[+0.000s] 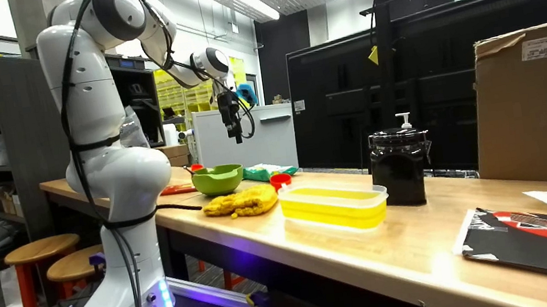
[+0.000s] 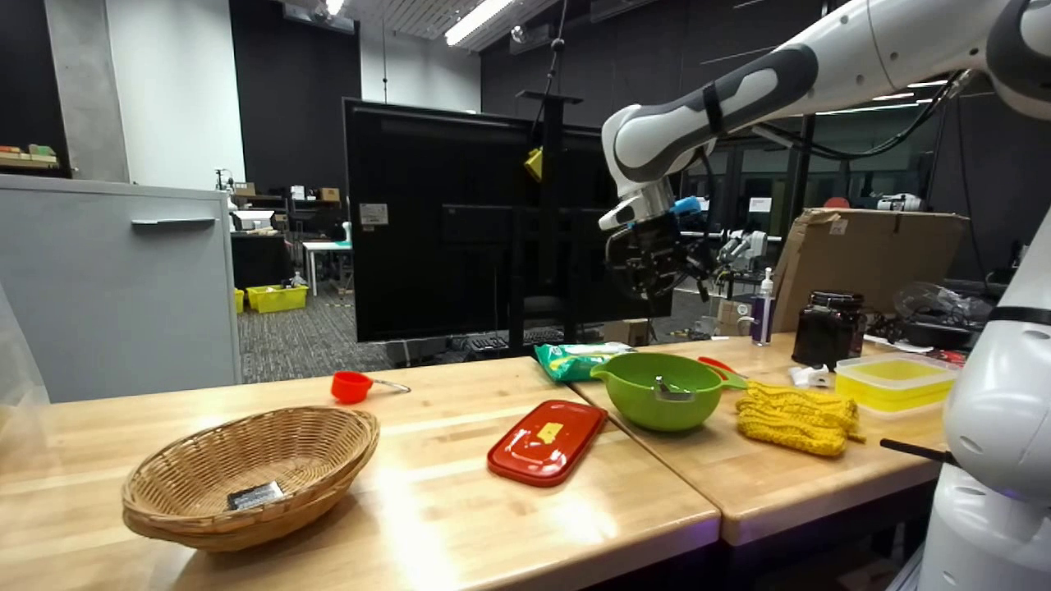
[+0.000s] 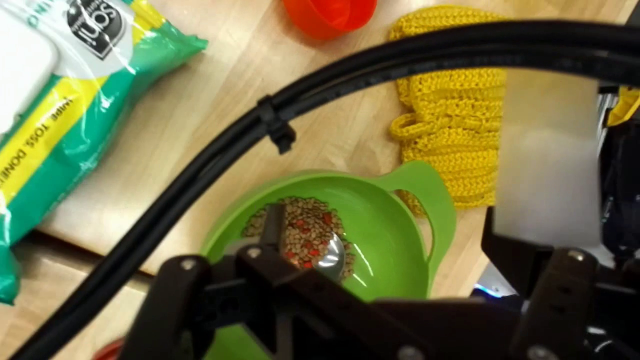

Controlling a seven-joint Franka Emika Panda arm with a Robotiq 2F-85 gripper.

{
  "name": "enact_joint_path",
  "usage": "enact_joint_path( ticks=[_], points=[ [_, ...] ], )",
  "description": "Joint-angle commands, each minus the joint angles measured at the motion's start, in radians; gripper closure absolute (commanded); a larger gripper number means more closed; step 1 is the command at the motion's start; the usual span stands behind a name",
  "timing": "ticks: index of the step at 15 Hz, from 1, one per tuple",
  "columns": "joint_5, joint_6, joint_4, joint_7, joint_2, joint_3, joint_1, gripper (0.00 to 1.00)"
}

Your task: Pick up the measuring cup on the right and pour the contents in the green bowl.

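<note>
The red measuring cup on the right stands on the table beyond the yellow knitted item; the whole red cup point(image 1: 281, 180) shows best in an exterior view, and the wrist view cuts off the measuring cup point(image 3: 330, 17) at its top edge. The green bowl point(image 2: 665, 402) holds brown, lentil-like grains point(image 3: 310, 220) with red bits and a metal spoon point(image 3: 332, 257). High above the table hangs my gripper point(image 1: 236, 137), with the bowl below it in the wrist view. Its fingers point(image 3: 550, 165) are spread wide, with nothing held between them.
Another red cup point(image 2: 351, 387) with a metal handle sits near a wicker basket point(image 2: 246, 468). Around the bowl lie a red lid point(image 2: 548, 443), a green wipes packet point(image 2: 575, 361) and the yellow knitted item point(image 2: 800, 417). A yellow translucent tray point(image 1: 334, 211) and black jar point(image 1: 398, 174) stand farther along.
</note>
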Motion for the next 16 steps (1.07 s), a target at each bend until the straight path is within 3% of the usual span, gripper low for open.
enact_joint_path(
  ticks=[1, 7, 16],
  points=[
    [-0.038, -0.042, -0.035, -0.139, -0.063, 0.006, 0.033, 0.00],
    [-0.067, -0.105, -0.046, -0.436, -0.118, 0.009, 0.080, 0.00],
    [-0.007, 0.015, -0.143, -0.842, -0.230, -0.005, 0.141, 0.00]
  ],
)
